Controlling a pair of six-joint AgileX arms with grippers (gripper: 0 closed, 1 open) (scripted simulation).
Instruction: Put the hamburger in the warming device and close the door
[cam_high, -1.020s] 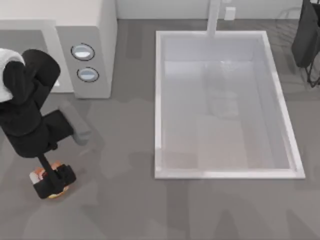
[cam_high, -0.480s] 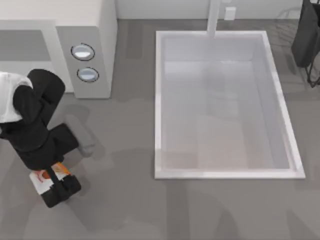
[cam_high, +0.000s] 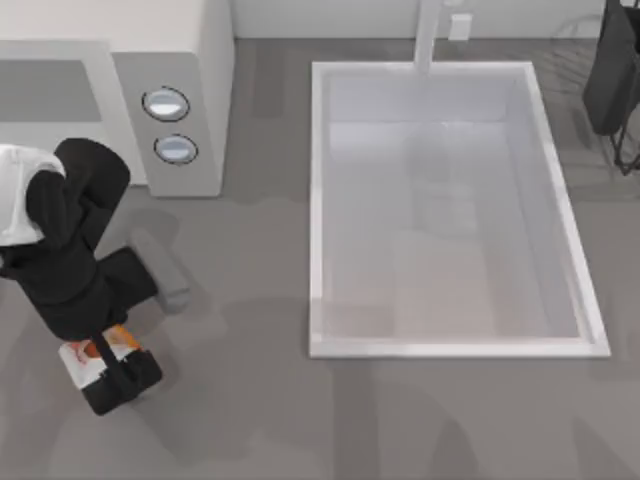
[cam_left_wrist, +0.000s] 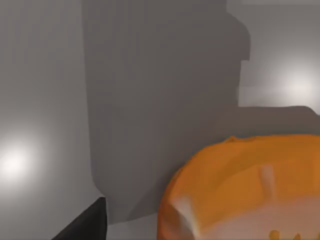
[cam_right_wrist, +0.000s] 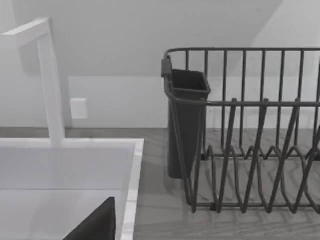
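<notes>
1. The left gripper (cam_high: 112, 368) hangs low over the table's near-left part, and its dark fingers sit on either side of the hamburger (cam_high: 88, 352), closed in against it.
2. From above, the hamburger peeks out from under the gripper as an orange and white lump with a reddish patch. The left wrist camera sees it very close as a glossy orange dome (cam_left_wrist: 250, 190) with a pale band lower down.
3. I cannot tell from the pictures whether the hamburger rests on the grey table (cam_high: 260, 420) or is raised a little off it.
4. The black left arm (cam_high: 65, 245) climbs from the gripper toward the far-left edge, and a white cuff shows near its upper end.
5. Beyond the gripper, farther back on the same side, stands the warming device (cam_high: 175, 60), a white box with two round silver-rimmed dials (cam_high: 166, 104) on its panel.
6. Its grey interior (cam_high: 45, 90) lies open to the left of the dials, well apart from the hamburger.
7. To the gripper's right, past bare table, lies the wide white sink basin (cam_high: 450, 210) with a white faucet (cam_high: 428, 35) at its far rim.
8. The right arm (cam_high: 612, 70) is out of the top view; its wrist camera faces a dark wire dish rack (cam_right_wrist: 250, 130) holding a dark cutlery cup (cam_right_wrist: 186, 120), just beside the sink's rim.
</notes>
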